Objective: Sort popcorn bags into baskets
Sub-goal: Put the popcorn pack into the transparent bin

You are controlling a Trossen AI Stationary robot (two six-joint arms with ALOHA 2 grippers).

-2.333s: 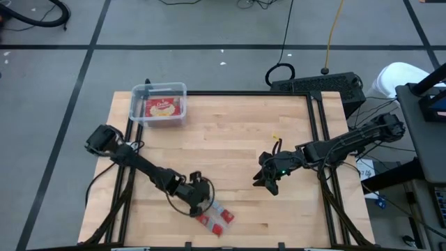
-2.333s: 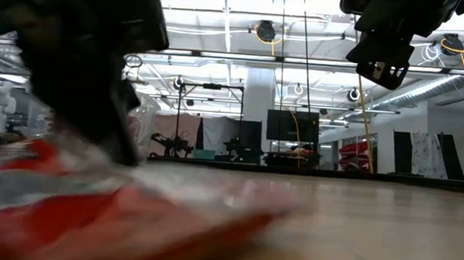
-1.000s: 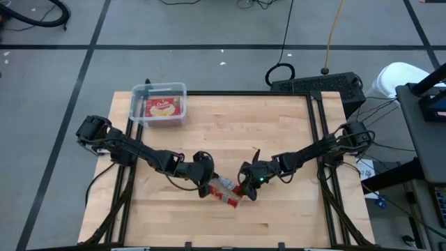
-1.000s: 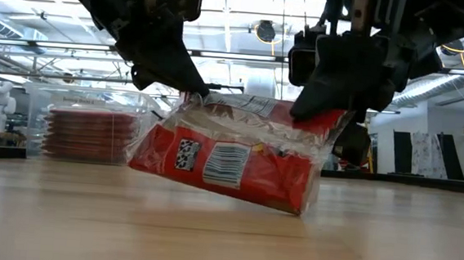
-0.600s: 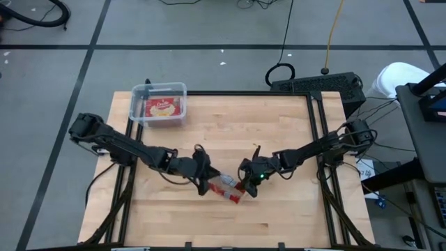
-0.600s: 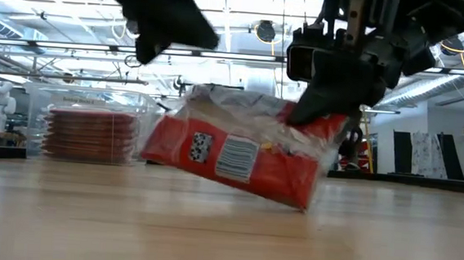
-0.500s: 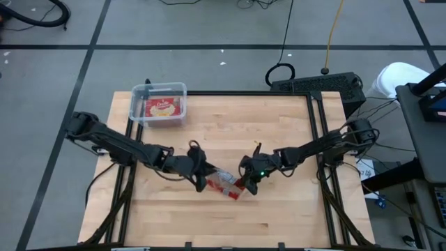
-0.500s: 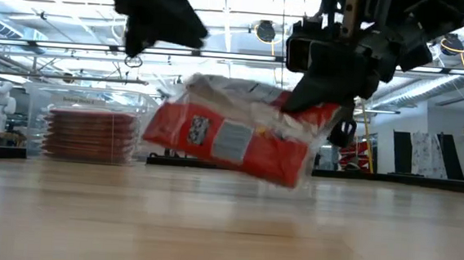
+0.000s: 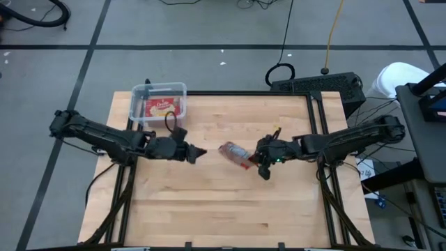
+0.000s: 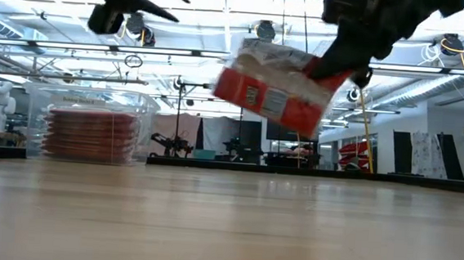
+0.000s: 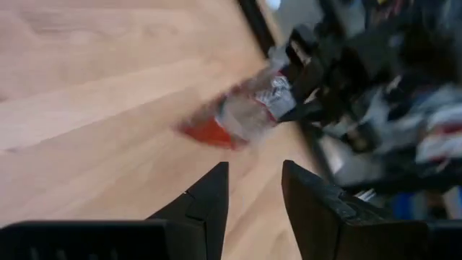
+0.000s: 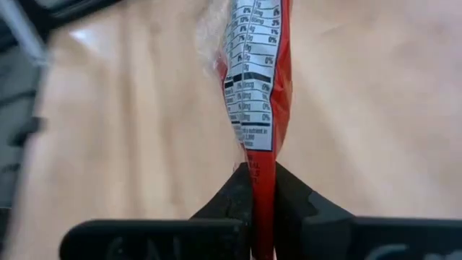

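A red popcorn bag with a silvery-white panel hangs high over the middle of the table, with my right gripper shut on it. The low view shows the bag tilted, well above the wood. My left gripper stands open to the bag's left, apart from it; its wrist view shows the open gripper with the bag beyond it. The clear basket stands at the far left corner with red bags stacked flat inside. My right gripper pinches the bag's red edge between its two fingers, at the end nearest the table's right side. The fingers come from the table's right, slanting down. The bag sticks out toward the table's left, tilted and lifted clear of the table.
Black rails run along the table's left and right sides. A black box with cables sits behind the far right corner. Bare wood lies between the basket and the grippers.
My left gripper has let go of the bag, opened, risen and drawn back toward the table's left and far side. My right gripper, holding the bag alone, has lifted it from near the table top and carried it up and toward the far edge.
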